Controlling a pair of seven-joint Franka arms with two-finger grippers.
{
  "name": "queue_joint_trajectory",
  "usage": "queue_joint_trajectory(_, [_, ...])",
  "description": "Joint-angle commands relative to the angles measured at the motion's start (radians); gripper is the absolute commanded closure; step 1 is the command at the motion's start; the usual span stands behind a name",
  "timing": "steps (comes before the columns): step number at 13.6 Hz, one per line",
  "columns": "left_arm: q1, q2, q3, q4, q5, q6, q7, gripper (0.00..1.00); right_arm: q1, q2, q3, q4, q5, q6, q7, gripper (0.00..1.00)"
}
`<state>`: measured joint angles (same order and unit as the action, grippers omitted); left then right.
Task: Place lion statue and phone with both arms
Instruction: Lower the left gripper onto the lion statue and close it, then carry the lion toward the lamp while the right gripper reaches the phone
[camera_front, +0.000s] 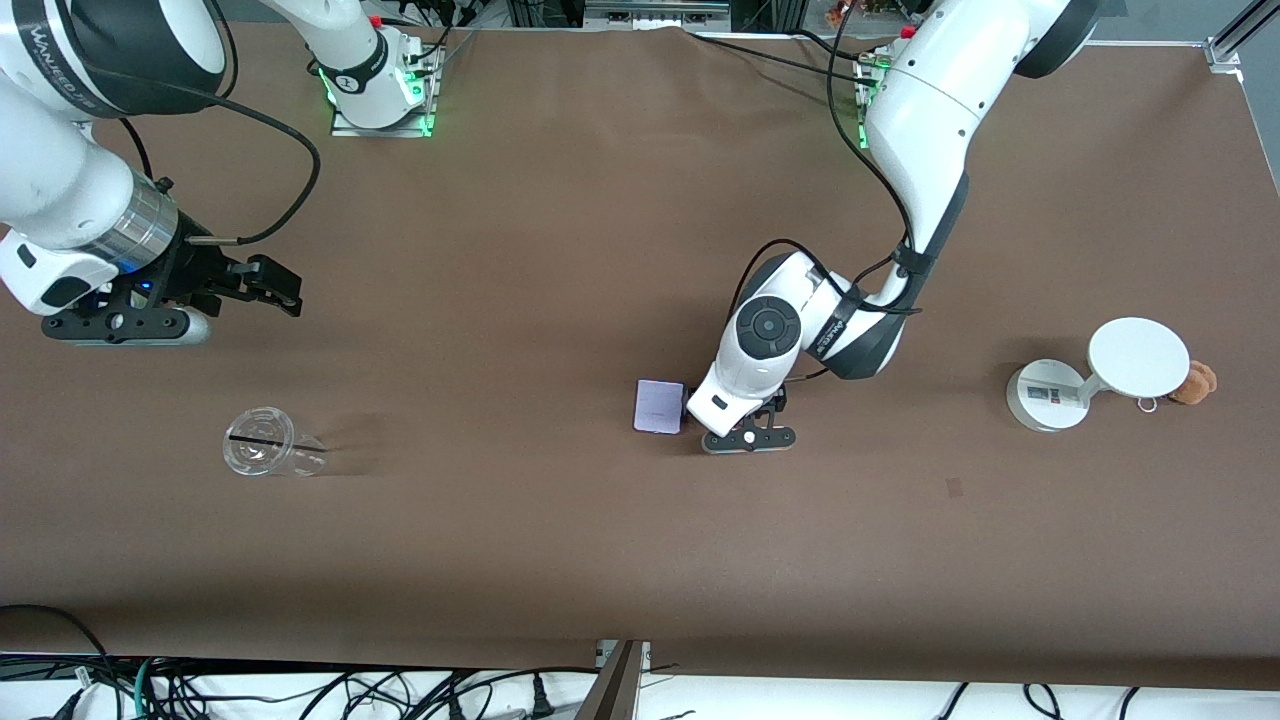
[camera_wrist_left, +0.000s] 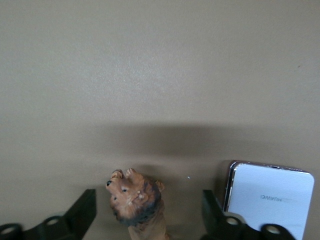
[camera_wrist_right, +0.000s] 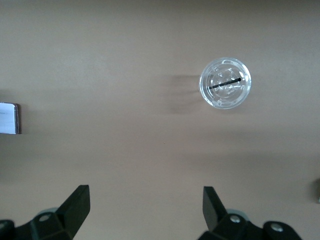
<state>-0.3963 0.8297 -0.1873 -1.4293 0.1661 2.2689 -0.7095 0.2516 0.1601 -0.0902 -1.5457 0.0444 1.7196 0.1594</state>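
Left gripper jaws unclenched, straddling small orange-brown lion statue; pale lavender phone just beside. Right gripper spread, empty, waiting.

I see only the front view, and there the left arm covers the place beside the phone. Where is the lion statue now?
Observer: In the left wrist view the lion statue stands between the two fingers of the left end effector, its maned head turned up toward the camera.
Operator: Do the fingers already touch it?
Observer: No. The end effector is open, and a gap shows between the statue and each of the fingers.
Operator: And how close is the phone?
Observer: The phone lies flat just outside one finger, apart from the statue.
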Motion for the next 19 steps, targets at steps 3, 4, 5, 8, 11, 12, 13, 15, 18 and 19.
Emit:
queue_joint_trajectory(3, [-0.009, -0.012, 0.009, -0.020, 0.030, 0.012, -0.041, 1.00, 0.006, 0.028, 0.013, 0.016, 0.020, 0.027, -0.006, 0.00])
queue_joint_trajectory(4, [-0.009, -0.014, 0.009, -0.020, 0.030, 0.012, -0.041, 1.00, 0.008, 0.036, 0.015, 0.016, 0.023, 0.041, -0.006, 0.00])
queue_joint_trajectory(5, [-0.004, -0.020, 0.009, -0.020, 0.030, 0.000, -0.039, 1.00, 0.011, 0.039, 0.015, 0.015, 0.017, 0.049, 0.000, 0.00])
queue_joint_trajectory(8, [0.060, -0.078, 0.008, -0.019, 0.030, -0.107, 0.069, 1.00, 0.046, 0.133, 0.015, 0.015, -0.056, 0.077, -0.006, 0.00])
queue_joint_trajectory(11, [0.178, -0.107, 0.008, -0.031, 0.030, -0.132, 0.200, 1.00, 0.139, 0.137, 0.015, 0.012, -0.167, 0.068, 0.005, 0.00])
queue_joint_trajectory(12, [0.213, -0.124, 0.008, -0.049, 0.030, -0.132, 0.256, 1.00, 0.149, 0.140, 0.017, 0.006, -0.169, 0.064, 0.005, 0.00])
queue_joint_trajectory(13, [0.264, -0.148, 0.008, -0.080, 0.030, -0.132, 0.324, 1.00, 0.149, 0.141, 0.015, 0.009, -0.160, 0.066, 0.008, 0.00])
queue_joint_trajectory(15, [0.364, -0.210, 0.000, -0.153, 0.030, -0.127, 0.457, 1.00, 0.140, 0.163, 0.015, 0.012, -0.143, 0.072, -0.012, 0.00])
queue_joint_trajectory(18, [0.466, -0.291, 0.000, -0.291, 0.029, -0.088, 0.518, 1.00, 0.166, 0.186, 0.029, 0.012, 0.005, 0.080, -0.077, 0.00])
queue_joint_trajectory(19, [0.515, -0.328, -0.001, -0.371, 0.030, -0.024, 0.539, 1.00, 0.187, 0.218, 0.032, 0.013, 0.097, 0.106, -0.052, 0.00])
